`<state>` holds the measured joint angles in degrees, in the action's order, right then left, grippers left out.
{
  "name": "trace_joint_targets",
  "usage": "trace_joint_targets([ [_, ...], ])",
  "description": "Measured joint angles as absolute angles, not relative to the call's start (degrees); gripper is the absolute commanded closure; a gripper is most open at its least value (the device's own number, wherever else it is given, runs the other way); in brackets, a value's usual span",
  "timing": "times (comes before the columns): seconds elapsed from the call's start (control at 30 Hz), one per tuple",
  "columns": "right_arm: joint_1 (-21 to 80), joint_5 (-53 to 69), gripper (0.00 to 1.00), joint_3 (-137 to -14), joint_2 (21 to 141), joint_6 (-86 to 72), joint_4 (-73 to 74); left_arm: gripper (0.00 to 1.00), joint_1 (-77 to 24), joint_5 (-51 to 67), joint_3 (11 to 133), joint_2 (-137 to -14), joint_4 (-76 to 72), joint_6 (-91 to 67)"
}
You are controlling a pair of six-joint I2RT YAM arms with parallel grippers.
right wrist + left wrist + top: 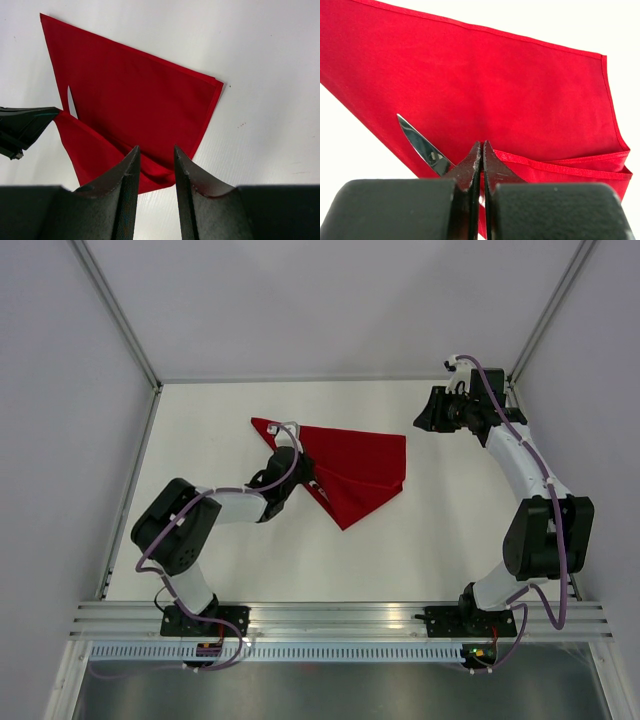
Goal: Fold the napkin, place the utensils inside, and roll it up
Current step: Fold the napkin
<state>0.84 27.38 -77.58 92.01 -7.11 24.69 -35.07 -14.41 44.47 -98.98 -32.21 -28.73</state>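
The red napkin (360, 465) lies partly folded in the middle of the table, one flap lifted over the rest. My left gripper (312, 480) is at its left edge, jaws shut on the hem of that flap (482, 146). A thin shiny utensil blade (422, 146) lies on the cloth just left of the fingers, the rest of it partly hidden. It shows as a pale sliver in the right wrist view (71, 102). My right gripper (425, 418) is open and empty, held above the table to the right of the napkin (150, 95).
The white table (450, 530) is walled by grey panels at left, back and right. An aluminium rail (340, 618) runs along the near edge by the arm bases. The left gripper's fingers (30, 122) show at the left of the right wrist view.
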Motion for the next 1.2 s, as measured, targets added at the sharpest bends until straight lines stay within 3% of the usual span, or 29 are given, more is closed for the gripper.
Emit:
trace_joint_targets([
  [1.13, 1.7, 27.6, 0.61, -77.6, 93.8, -5.7, 26.1, 0.98, -30.1, -14.3, 47.1, -102.2, -28.5, -30.2],
  [1.2, 1.7, 27.6, 0.61, -77.6, 93.8, -5.7, 26.2, 0.94, -29.9, -14.2, 47.7, -102.8, -27.9, -30.2],
])
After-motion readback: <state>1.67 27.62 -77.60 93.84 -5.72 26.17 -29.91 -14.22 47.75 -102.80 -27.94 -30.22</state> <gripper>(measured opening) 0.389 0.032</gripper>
